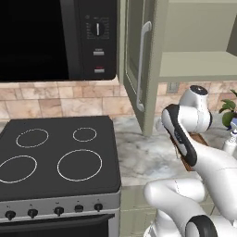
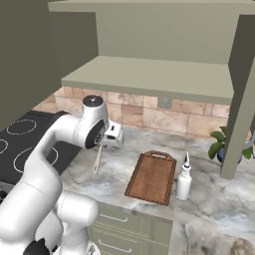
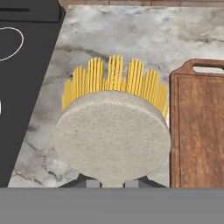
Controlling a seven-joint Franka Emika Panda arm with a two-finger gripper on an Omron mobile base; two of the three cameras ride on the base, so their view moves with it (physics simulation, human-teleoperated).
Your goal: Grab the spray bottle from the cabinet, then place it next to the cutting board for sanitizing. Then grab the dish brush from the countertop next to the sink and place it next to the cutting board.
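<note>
Marble countertop [image 2: 209, 199] carries one cutting board [image 2: 152, 177], with one spray bottle [image 2: 184, 182] standing upright just beside its right long edge. One dish brush [image 2: 97, 158] hangs from the gripper [image 2: 110, 141], handle clamped between the two fingers, above the counter left of the board. Its yellow bristles fan out in the hand view. One cabinet [image 1: 139, 69] door stands open beside a four-ring hob [image 1: 51, 155].

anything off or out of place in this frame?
Nothing spilled or damaged. The spray bottle stands upright on the countertop beside the cutting board. The dish brush hangs handle-down from the gripper above the marble, left of the board. The cabinet door is open.
</note>
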